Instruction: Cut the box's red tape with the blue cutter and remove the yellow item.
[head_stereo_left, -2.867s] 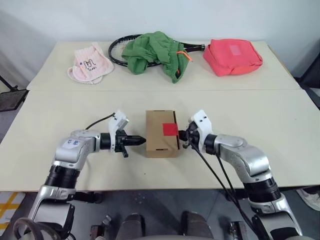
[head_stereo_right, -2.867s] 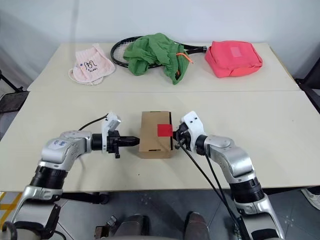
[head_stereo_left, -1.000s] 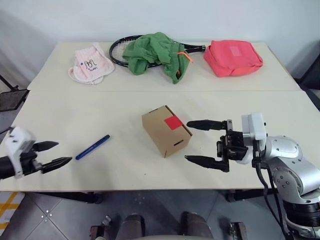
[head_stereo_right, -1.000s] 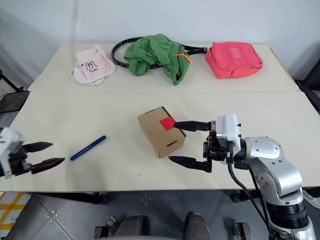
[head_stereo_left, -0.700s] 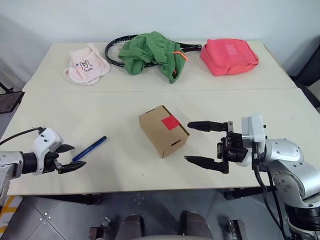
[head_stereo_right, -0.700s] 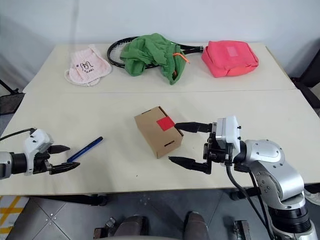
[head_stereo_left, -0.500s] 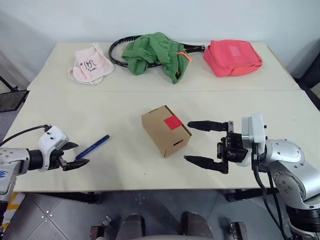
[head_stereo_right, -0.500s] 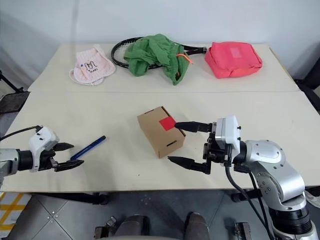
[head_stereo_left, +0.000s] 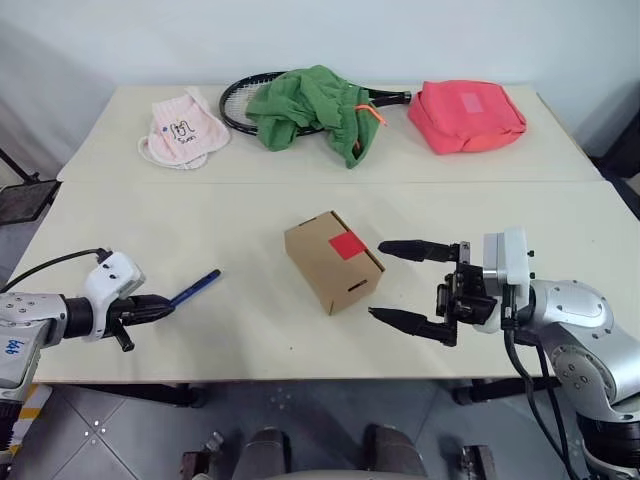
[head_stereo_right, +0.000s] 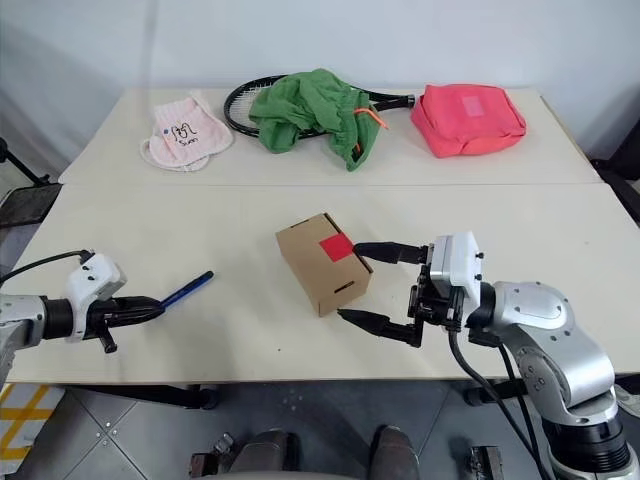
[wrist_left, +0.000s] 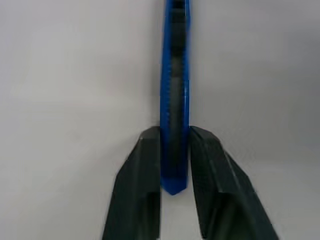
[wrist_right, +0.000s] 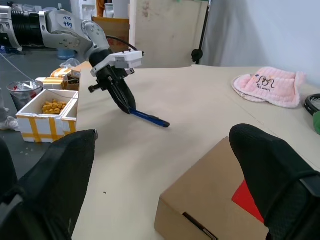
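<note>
The left gripper (wrist_left: 174, 165) has its fingers pinched on the near end of the blue cutter (head_stereo_left: 196, 288), which lies on the table (head_stereo_left: 240, 330) well to the left of the cardboard box (head_stereo_left: 333, 262), so the pick-up step is in hand. The right gripper (head_stereo_left: 412, 284) hangs spread wide just beside the box's right side. Next, I'd judge, the cutter must be lifted and carried to the red tape (head_stereo_left: 346, 245), the box steadied.

A lab: plain pale tables (head_stereo_left: 300, 190) (bare white wall (head_stereo_left: 400, 40) behind), floor parts bins (wrist_right: 42, 112).
</note>
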